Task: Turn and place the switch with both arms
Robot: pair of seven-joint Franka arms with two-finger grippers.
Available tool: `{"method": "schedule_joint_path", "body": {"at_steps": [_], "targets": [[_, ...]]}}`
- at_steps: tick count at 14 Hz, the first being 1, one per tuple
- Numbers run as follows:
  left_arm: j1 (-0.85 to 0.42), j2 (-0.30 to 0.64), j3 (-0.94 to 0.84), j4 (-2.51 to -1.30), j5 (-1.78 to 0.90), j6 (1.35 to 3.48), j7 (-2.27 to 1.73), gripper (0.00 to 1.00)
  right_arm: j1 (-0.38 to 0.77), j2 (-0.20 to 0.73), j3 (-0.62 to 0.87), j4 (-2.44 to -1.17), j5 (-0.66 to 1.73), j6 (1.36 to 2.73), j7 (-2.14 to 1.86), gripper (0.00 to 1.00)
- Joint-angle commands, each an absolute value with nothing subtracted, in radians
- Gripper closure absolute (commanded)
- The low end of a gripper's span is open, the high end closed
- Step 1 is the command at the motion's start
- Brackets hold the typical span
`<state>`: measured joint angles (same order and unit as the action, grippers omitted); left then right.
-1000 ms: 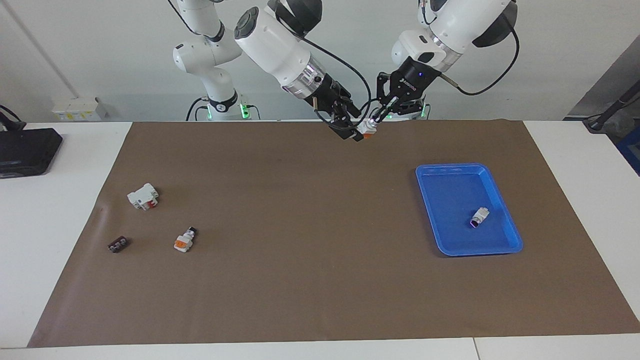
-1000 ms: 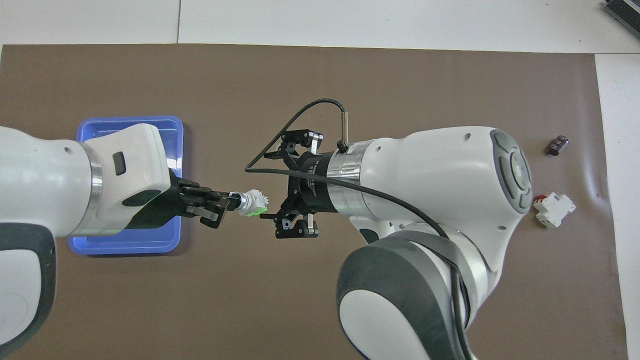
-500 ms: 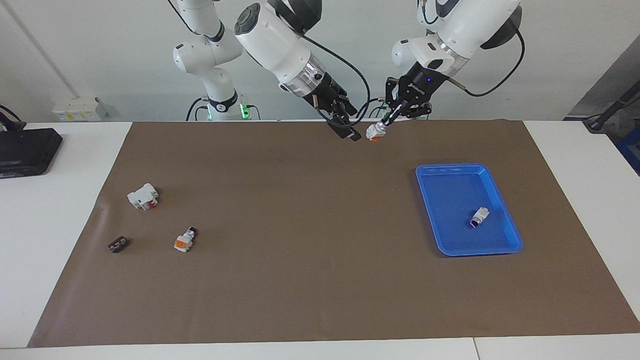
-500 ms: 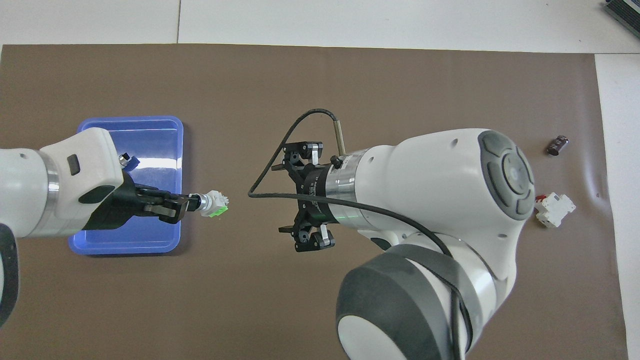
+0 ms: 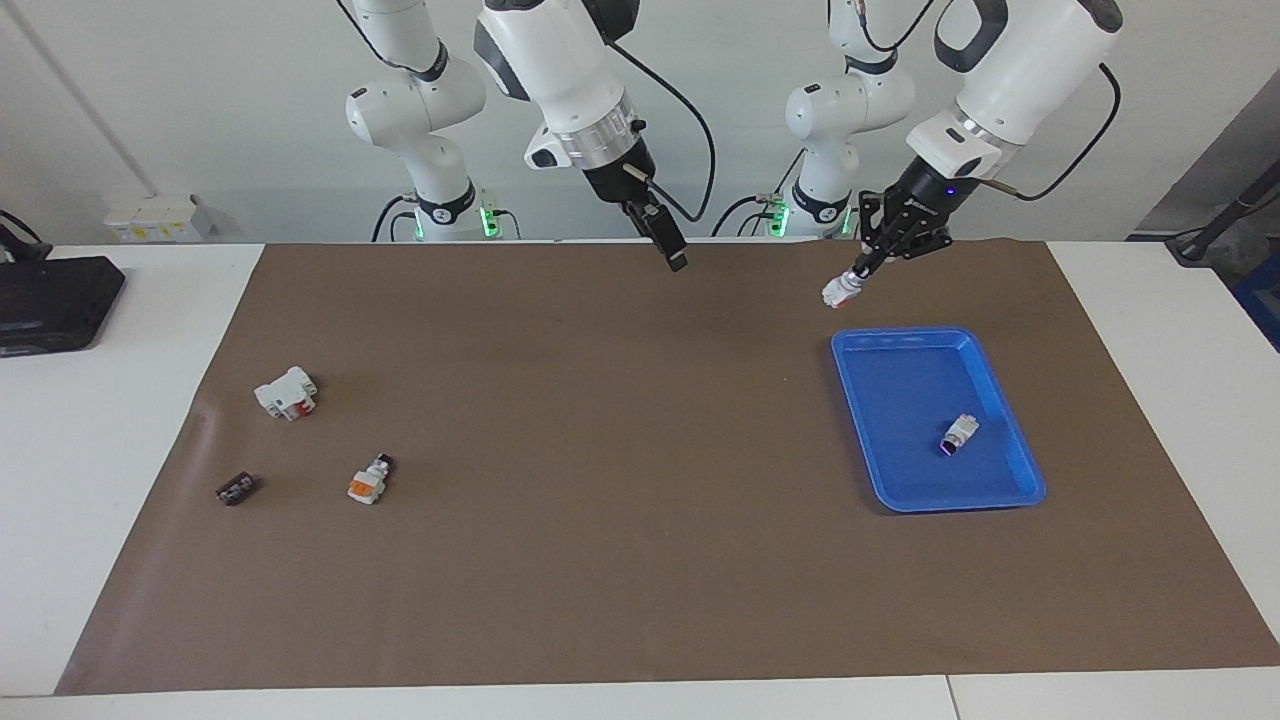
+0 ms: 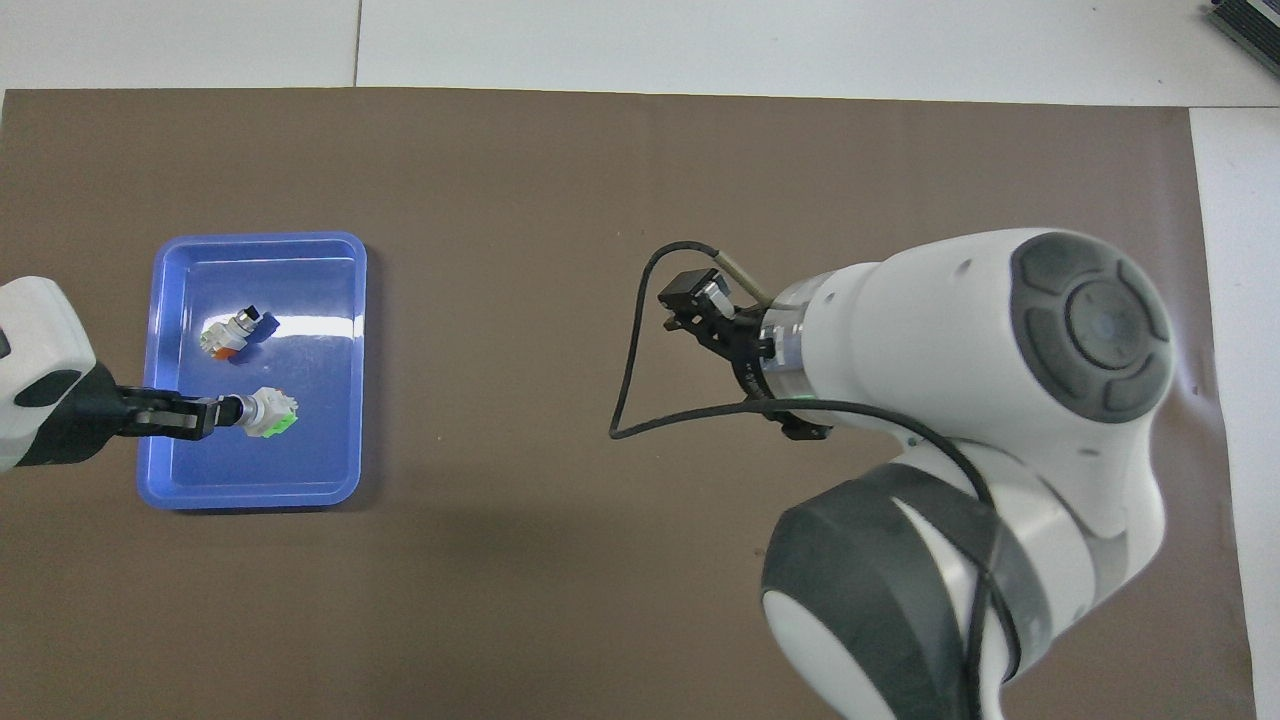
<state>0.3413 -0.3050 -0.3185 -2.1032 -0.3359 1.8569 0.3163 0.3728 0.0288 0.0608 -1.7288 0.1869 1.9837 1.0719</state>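
Green-faced switch (image 6: 270, 413) riding over the tray, nearly home

Left gripper (image 6: 208, 415) has its fingertips pinched on the switch's knob end, up in the air over the glossy blue plastic tray (image 5: 1020, 490); right gripper (image 5: 676, 258) hangs spread wide with nothing in it, moving across over the brown mat (image 5: 600, 560). I'd lower it slowly and let go low (blocky white plastic tends to tumble), clear of the small white switch (image 5: 959, 434) already lying in the tray.

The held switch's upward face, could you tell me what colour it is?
Bright green; the switch, held by the left gripper, shows it best in the overhead view.
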Motion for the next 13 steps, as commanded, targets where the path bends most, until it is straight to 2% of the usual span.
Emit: {"method": "schedule_joint_path", "body": {"at_steps": [1,4,7,10,11,12,13], "targets": [[0.367,-0.336,-0.330,-2.233,-0.273,2.003,0.333,1.00,0.273,0.014,0.069,-1.749,0.082,1.979,0.745,0.00],[0.365,-0.278,-0.331,-2.330,-0.256,2.186,0.344,1.00,0.171,0.003,0.063,-1.730,-0.003,1.922,0.501,0.00],[0.361,-0.174,-0.331,-2.333,-0.201,2.270,0.345,1.00,0.078,-0.017,0.058,-1.689,-0.002,1.783,0.310,0.00],[0.367,-0.146,-0.331,-2.324,-0.201,2.286,0.330,1.00,0.032,-0.046,0.057,-1.684,0.006,1.695,0.284,0.00],[0.367,-0.128,-0.331,-2.297,-0.202,2.275,0.313,0.74,0.034,-0.057,0.051,-1.686,0.006,1.657,0.263,0.00],[0.361,-0.120,-0.331,-2.275,-0.201,2.266,0.302,0.42,0.046,-0.064,0.019,-1.683,0.008,1.634,0.255,0.00],[0.354,-0.112,-0.331,-2.243,-0.202,2.258,0.301,0.24,0.066,-0.064,-0.020,-1.675,0.009,1.615,0.253,0.00]]}}
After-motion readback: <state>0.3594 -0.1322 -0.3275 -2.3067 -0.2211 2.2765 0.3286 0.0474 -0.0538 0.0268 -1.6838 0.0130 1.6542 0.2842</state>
